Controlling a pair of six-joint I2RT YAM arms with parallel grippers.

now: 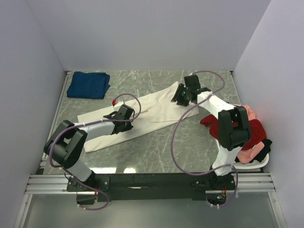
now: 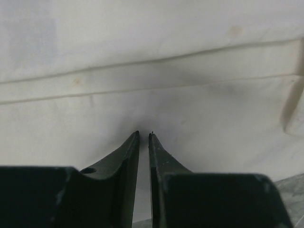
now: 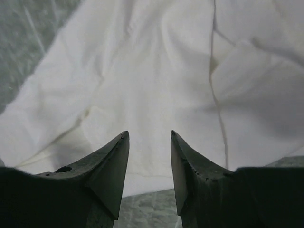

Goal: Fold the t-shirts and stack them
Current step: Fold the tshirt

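1. Locate the cream shirt (image 1: 161,102). It lies flat on the desk (image 1: 156,152) as a long diagonal strip, from the near left to the far right.

2. Check the left hand (image 2: 144,134). It sits over the middle of the strip, tips at the cloth. Its jaws are narrow, with only a thin slit between them and no cloth visible in the slit. Two straight fold lines run across the cloth just beyond the tips. In the left wrist view, bare desk shows only at the lower right corner.

3. Check the right hand (image 3: 149,135). It sits over the far right end of the strip, jaws moderately wide and holding nothing. In the right wrist view, the shirt's edge runs just under the tips, with bare desk on the near side and at the upper left.

4. Note the open room. Bare desk lies between the strip and the arm bases, and also behind the strip toward the back wall (image 1: 152,33).

5. Note the limits:
- The blue shirt (image 1: 89,84) lies folded in the far left corner, well apart from the strip.
- A pile (image 1: 251,133) of red, pink and black shirts fills the basket (image 1: 261,160) at the right edge, beside the right arm.
- Walls close the left, back and right sides.
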